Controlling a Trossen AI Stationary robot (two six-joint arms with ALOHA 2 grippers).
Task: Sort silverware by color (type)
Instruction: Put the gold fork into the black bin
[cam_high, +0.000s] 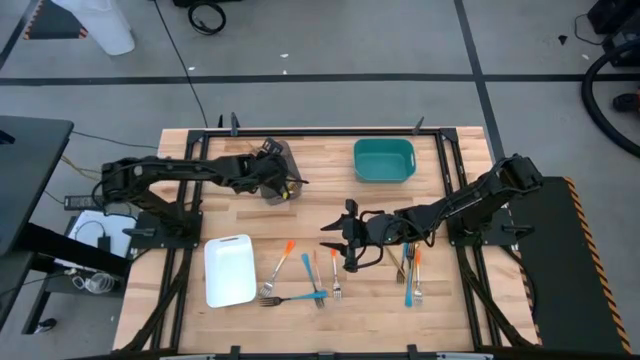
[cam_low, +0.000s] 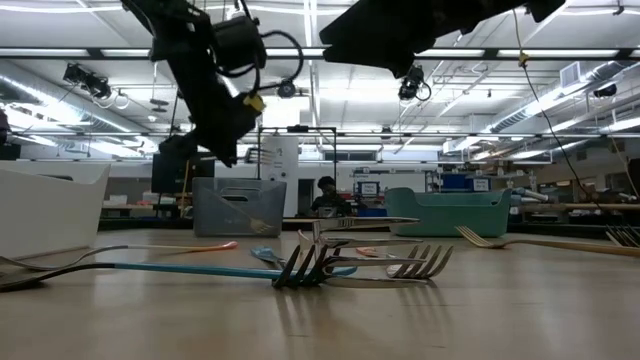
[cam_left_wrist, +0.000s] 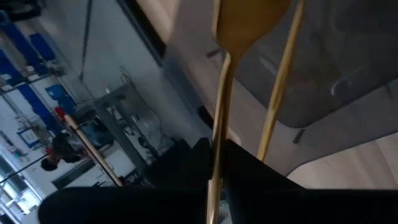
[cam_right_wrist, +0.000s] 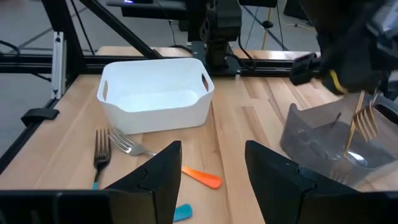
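Observation:
My left gripper (cam_high: 284, 183) hangs over the grey tray (cam_high: 277, 152) at the far left, shut on a gold fork (cam_left_wrist: 219, 118). A second gold shaft (cam_left_wrist: 280, 81) runs beside it. My right gripper (cam_right_wrist: 211, 168) hovers open mid-table, above an orange fork handle (cam_right_wrist: 199, 176) that lies flat. Orange, blue and dark forks (cam_high: 300, 278) lie in a loose pile on the wood near the front edge. Another small bunch (cam_high: 410, 265) lies to the right of the right gripper. My left gripper pinches the gold fork's slim shaft (cam_left_wrist: 214, 180) between its two fingers. The fork runs on along the fingers and its broad end (cam_left_wrist: 249, 22) reaches out over the grey tray (cam_left_wrist: 336, 81), lifted clear. Whether the second gold shaft is also in the fingers, I cannot tell.
A white tray (cam_high: 228, 270) stands at the near left, close to the fork pile. A teal tray (cam_high: 383, 160) sits at the far middle. Black frame rails run along the table's edges. A person (cam_low: 325, 195) shows far off in the room behind.

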